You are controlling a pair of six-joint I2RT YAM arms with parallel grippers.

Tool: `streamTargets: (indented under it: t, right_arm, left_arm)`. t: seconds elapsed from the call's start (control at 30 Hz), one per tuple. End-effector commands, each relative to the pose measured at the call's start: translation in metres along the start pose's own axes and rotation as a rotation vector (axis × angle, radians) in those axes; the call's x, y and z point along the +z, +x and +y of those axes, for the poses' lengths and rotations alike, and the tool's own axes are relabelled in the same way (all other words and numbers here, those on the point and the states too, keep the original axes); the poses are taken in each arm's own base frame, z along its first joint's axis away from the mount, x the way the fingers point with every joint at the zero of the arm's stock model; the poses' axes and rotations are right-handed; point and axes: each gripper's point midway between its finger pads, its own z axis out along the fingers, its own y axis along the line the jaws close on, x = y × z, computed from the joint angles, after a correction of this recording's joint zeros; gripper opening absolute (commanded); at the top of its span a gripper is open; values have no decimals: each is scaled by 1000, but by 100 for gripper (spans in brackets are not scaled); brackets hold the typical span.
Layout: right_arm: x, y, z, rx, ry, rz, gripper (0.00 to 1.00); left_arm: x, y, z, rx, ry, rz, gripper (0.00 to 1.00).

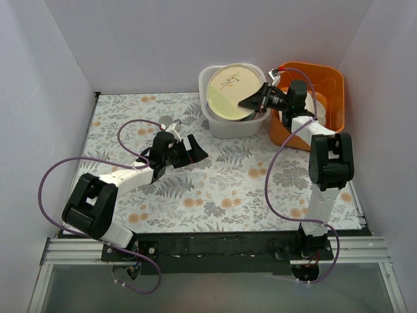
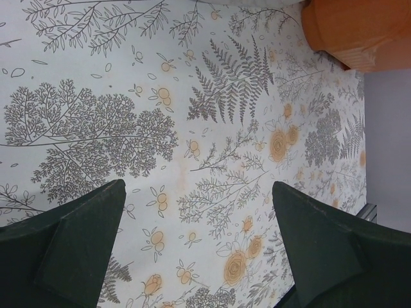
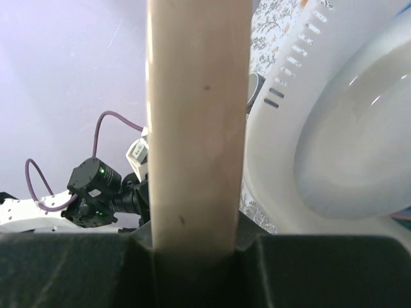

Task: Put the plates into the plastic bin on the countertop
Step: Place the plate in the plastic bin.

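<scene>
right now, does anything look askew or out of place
Only the plate: it sits tilted over the bin instead of lying flat, with its right edge pinched in the right gripper. That looks like mid-placement rather than a fault. Nothing spilled or broken shows.

White-and-black arms [image 1: 124,179], dark claws [image 1: 197,151], looping purple cables [image 1: 266,186].

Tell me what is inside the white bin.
A tilted cream plate, its edge in the right gripper. It hides the floor of the bin; other plates beneath can be partly seen.
</scene>
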Motion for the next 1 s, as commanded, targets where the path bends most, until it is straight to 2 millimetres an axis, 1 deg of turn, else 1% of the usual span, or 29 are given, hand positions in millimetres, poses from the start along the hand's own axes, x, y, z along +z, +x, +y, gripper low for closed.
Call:
streamTargets:
  t: [0.0, 0.03, 0.07, 0.13, 0.17, 0.3, 0.33, 0.4, 0.43, 0.47, 0.5, 0.53, 0.57, 0.63, 0.7, 0.73, 0.83, 0.9, 0.93, 0.97]
  right_arm:
    - [6, -45, 51, -181, -113, -51, 1]
    - [8, -46, 47, -173, -108, -53, 1]
    - [10, -52, 50, -185, -109, -58, 1]
    - [11, -54, 43, -166, -98, -58, 1]
    - [12, -57, 45, -171, -99, -60, 1]
    - [14, -62, 39, -177, -74, -69, 1]
    - [16, -61, 34, -160, -57, -68, 1]
    - [17, -64, 32, -162, -40, -72, 1]
    - [17, -64, 25, -151, -20, -71, 1]
    - [18, -65, 23, -151, -11, -74, 1]
    - [18, -68, 24, -154, -4, -79, 1]
    - [20, -70, 16, -158, 19, -84, 1]
    - [20, -68, 7, -125, 49, -76, 1]
    - [22, -75, 0, -126, 85, -91, 1]
    - [22, -76, -9, -122, 128, -89, 1]
    - [23, -81, -12, -130, 150, -102, 1]
    - [22, -80, -27, -121, 208, -98, 1]
    - [23, -78, -32, -124, 230, -89, 1]
    - [24, -76, -39, -114, 251, -87, 1]
    - [26, -77, -39, -119, 255, -83, 1]
  left_arm:
    - [-5, -11, -8, 26, 16, -23, 98]
    - [-6, -11, -8, 28, 16, -25, 98]
    - [-6, -11, -8, 27, 15, -24, 98]
    - [-6, -11, -8, 30, 13, -24, 98]
    - [-6, -11, -7, 29, 12, -25, 98]
    - [-7, -12, -7, 33, 9, -27, 98]
    - [-6, -12, -7, 35, 8, -28, 98]
    - [-6, -11, -7, 32, 6, -26, 98]
    - [-6, -11, -6, 31, 5, -24, 98]
    - [-6, -10, -6, 33, 6, -21, 98]
    - [-5, -10, -4, 30, 2, -20, 98]
    - [-5, -10, -5, 30, 2, -21, 98]
    - [-5, -10, -5, 30, 2, -20, 98]
    - [-5, -10, -6, 28, 6, -18, 98]
    - [-5, -10, -5, 27, 5, -19, 98]
    - [-5, -9, -4, 26, 2, -18, 98]
    - [-4, -9, -4, 26, 1, -17, 98]
    - [-3, -7, -3, 23, 1, -10, 98]
    - [-4, -8, -3, 23, -1, -10, 98]
    - [-3, -8, -4, 23, 0, -11, 98]
